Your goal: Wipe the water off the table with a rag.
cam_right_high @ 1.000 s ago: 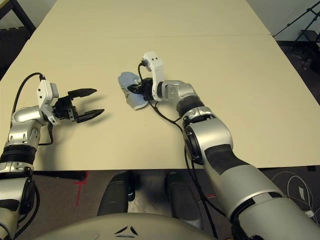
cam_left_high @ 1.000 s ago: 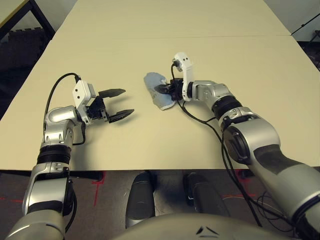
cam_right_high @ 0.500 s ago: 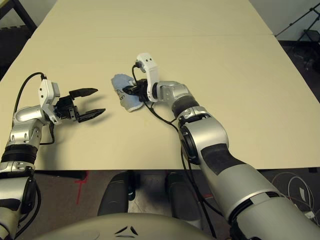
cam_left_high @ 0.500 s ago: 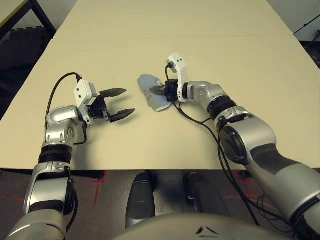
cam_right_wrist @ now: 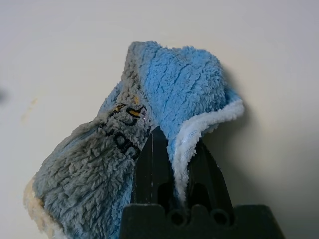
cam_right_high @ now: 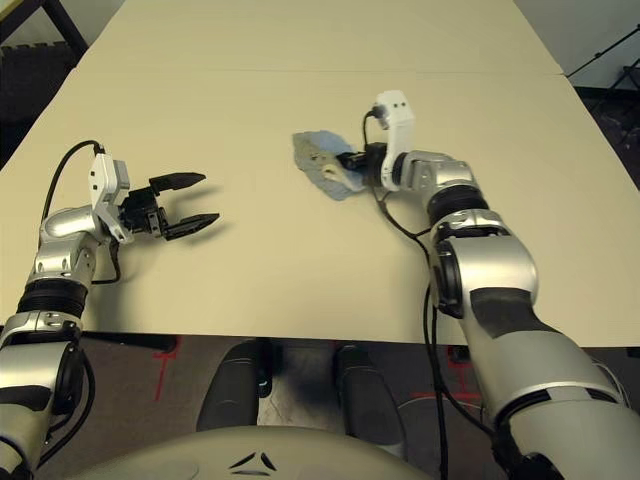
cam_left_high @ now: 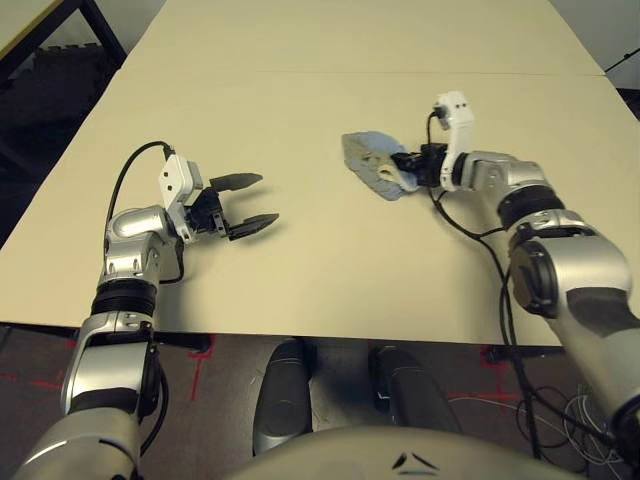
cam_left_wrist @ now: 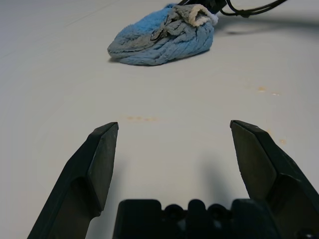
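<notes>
Blue rag now dragged to my right across table, right gripper clenched on its edge. Left gripper hangs released, idle. Faint orange water spots remain near left gripper; I judge another pass needed.

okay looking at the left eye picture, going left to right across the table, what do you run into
Left gripper, open and empty → rag lying on the table → right gripper, shut on the rag's right edge.
</notes>
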Controlling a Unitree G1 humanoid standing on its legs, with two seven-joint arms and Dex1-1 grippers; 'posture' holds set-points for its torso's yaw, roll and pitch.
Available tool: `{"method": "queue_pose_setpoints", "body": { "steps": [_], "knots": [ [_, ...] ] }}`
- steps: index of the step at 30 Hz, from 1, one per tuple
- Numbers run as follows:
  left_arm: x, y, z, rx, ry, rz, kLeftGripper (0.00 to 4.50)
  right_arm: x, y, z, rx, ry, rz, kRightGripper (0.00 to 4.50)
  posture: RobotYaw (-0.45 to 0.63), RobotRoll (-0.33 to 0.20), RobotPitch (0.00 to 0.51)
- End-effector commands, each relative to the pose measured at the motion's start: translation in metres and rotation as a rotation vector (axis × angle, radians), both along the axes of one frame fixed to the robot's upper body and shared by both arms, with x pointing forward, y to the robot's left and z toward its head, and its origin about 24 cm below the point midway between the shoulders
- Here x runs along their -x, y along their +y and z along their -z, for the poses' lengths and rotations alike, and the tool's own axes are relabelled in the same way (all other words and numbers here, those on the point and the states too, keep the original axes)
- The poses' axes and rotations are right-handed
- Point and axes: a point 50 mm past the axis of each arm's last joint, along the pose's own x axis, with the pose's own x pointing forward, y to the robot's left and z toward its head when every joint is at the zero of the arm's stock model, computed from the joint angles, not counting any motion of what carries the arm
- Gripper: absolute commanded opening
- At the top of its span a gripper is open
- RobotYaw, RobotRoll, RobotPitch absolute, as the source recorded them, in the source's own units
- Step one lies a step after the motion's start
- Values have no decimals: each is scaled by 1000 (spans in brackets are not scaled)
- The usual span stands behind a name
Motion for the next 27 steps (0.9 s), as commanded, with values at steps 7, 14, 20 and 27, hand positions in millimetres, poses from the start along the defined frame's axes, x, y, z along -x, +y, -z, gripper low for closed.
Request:
{"method": "queue_pose_setpoints", "body": {
  "steps": [7,14,20,27],
  "knots": [
    [-1,-1,6,-15,24,12,4500,-1,-5,-31,-196,-83,-15,57,57,0,157],
    [-3,-1,5,-15,19,5,4500,17,-31,-69,-207,-130,-85,57,65,0,161],
    [-3,-1,2,-13,8,1,4500,47,-66,-79,-137,-123,-28,56,70,0,169],
    [-4,0,2,-13,8,-2,4500,76,-109,-54,-93,-32,126,56,53,0,171]
  ]
}}
